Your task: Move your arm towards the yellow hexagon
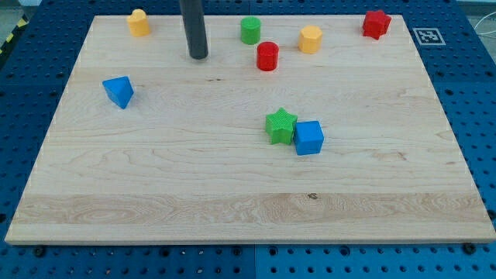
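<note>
Camera view, my tip [198, 56], yellow hexagon [310, 39] well to view's right

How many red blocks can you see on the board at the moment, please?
2. A red cylinder sits near the view's top centre, right of my tip; a red star-like block is at the top right corner. None seems hidden.

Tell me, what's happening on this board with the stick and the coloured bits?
A robot arm slides a dark rod across a wooden board to nudge small blocks. It is meant to head for the yellow hexagon. Right now my tip stands near the view's top, touching nothing, with the green cylinder and red cylinder between it and the hexagon to the view's right.
</note>
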Motion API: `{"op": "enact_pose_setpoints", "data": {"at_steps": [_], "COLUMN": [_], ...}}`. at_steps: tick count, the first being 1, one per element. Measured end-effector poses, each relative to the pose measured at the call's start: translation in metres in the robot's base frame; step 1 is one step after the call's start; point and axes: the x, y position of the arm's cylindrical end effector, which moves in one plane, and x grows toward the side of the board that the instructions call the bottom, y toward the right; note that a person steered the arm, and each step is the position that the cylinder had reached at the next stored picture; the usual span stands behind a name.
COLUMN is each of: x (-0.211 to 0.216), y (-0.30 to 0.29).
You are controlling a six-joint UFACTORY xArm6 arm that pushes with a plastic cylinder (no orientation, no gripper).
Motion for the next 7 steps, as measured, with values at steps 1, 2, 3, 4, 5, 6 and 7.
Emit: {"op": "enact_pose_setpoints", "data": {"at_steps": [1,2,3,4,5,6,7], "x": [-0.011,-0.041,-0.080,-0.106,-0.106,-0.106,-0.103], "y": [0.008,0.008,0.007,0.008,0.032,0.074,0.116]}}
